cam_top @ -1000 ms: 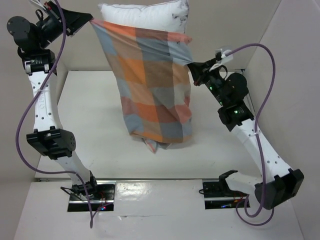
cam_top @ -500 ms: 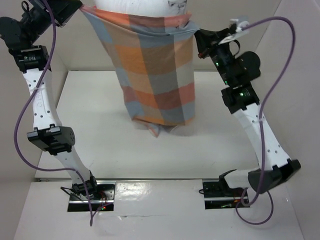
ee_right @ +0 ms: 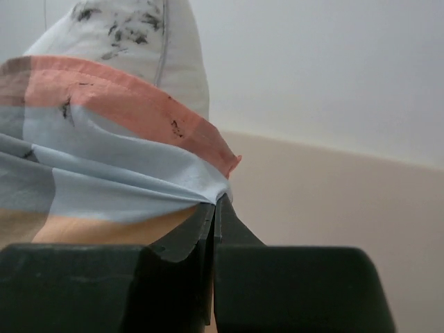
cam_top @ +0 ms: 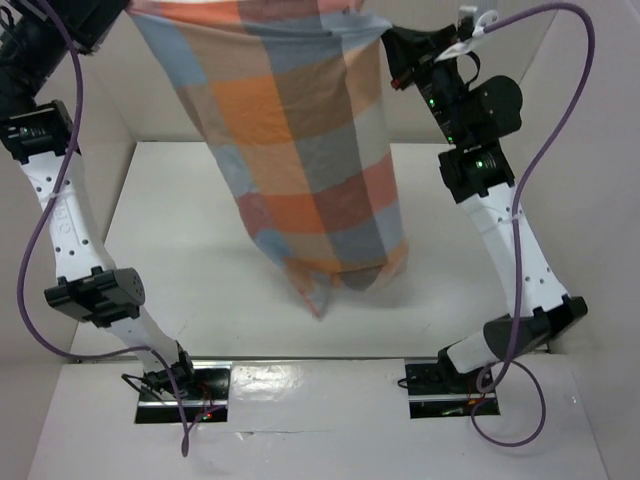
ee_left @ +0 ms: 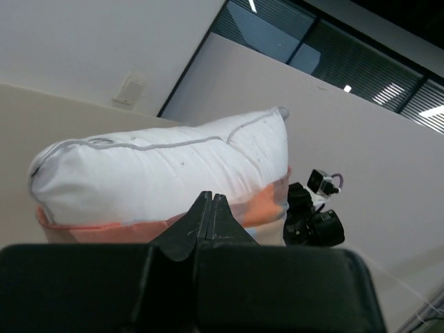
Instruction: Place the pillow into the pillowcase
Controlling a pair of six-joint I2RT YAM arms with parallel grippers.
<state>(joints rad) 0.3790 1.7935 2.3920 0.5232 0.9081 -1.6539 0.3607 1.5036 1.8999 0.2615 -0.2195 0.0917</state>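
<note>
Looking down from the top camera, the pillowcase (cam_top: 300, 150) hangs long-way down over the table (cam_top: 170, 250). It is puffed out by something fat inside. The left gripper (cam_top: 110, 12) holds its top left corner at the very edge of the view. The right gripper (cam_top: 392, 48) holds the top right corner. The mouth of the case is stretched between them.

From the left wrist, the left gripper's two fingers (ee_left: 201, 215) are pressed together at the orange rim. The pillow (ee_left: 166, 170) lies just past the tips, with its long side running sideways toward the right gripper. Its white top pokes up out of the case.

From the right wrist, the right gripper is pinched tight on the blue and orange rim. The pillow's corner with dark specks sticks up close by, above and to the left. I think the pillow must slide down, away from both grippers. Both arms look equally near.
</note>
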